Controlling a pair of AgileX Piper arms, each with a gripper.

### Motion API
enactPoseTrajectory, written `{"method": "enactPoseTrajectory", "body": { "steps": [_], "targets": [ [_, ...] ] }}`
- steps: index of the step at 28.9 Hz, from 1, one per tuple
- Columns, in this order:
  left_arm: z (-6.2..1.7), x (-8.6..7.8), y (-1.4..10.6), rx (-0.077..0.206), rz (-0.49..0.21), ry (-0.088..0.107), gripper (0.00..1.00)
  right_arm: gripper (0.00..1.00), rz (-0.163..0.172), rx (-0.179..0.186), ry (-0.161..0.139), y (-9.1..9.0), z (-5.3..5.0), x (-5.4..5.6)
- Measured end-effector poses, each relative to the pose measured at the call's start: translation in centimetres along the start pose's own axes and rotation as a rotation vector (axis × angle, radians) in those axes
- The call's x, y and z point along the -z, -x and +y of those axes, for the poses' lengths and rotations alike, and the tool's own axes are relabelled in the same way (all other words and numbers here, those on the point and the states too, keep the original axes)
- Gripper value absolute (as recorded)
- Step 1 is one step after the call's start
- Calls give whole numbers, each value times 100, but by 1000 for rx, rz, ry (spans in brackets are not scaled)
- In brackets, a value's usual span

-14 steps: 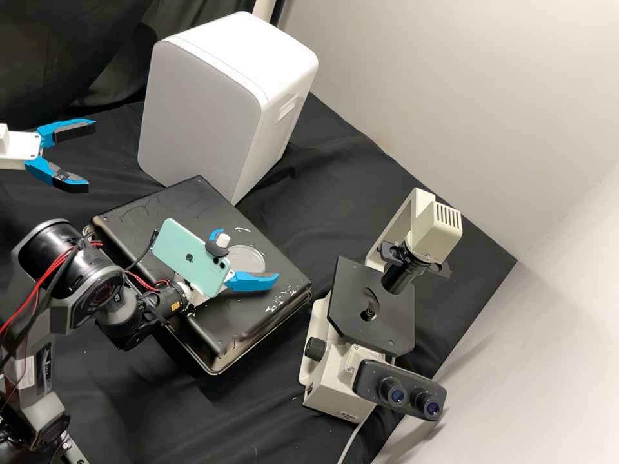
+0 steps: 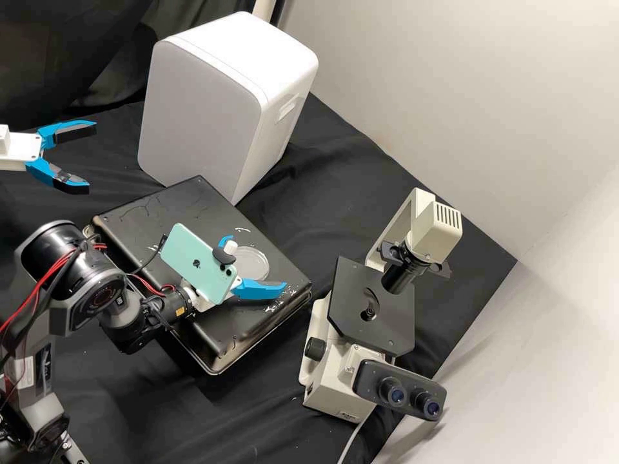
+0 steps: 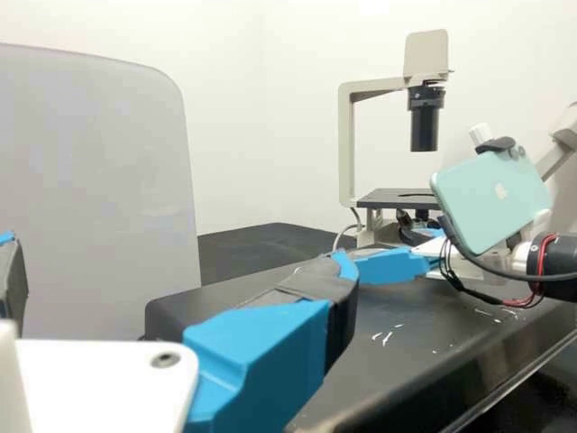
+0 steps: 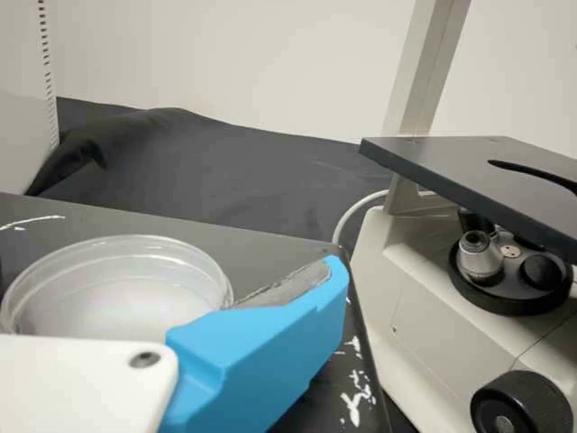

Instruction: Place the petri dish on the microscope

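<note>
Right claw [image 2: 256, 265], spread about the petri dish [image 2: 249, 259], perhaps touching, has edged toward the microscope [image 2: 336, 368].

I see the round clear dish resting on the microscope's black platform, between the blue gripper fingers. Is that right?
Not quite. The petri dish does lie between the right gripper's blue fingers, but it rests on the flat black box beside the microscope, not on the microscope's platform. The high view shows this.

Left pincer [image 2: 89, 158], right pincer [image 2: 255, 264] (both agape)
</note>
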Motion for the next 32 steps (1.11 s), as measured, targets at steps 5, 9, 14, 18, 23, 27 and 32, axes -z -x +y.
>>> {"method": "enactPoseTrajectory", "body": {
  "steps": [5, 9, 14, 18, 23, 27, 32],
  "targets": [
    [0, 0, 0, 0, 0, 0, 100, 100, 1, -2, -6, -49, -23, -14],
    [0, 0, 0, 0, 0, 0, 100, 100, 4, -3, -5, -55, -27, -15],
    [0, 0, 0, 0, 0, 0, 100, 100, 6, 6, -61, -55, -34, -13],
    [0, 0, 0, 0, 0, 0, 100, 100, 20, 19, -84, -58, -38, -7],
    [0, 0, 0, 0, 0, 0, 100, 100, 22, 26, -88, -63, -38, -8],
    [1, 3, 0, 0, 2, 0, 100, 0, 33, 36, -92, -64, -37, -9],
    [1, 6, 1, -1, 4, 1, 100, 0, 32, 36, -113, -65, -21, -29]
  ]
}}
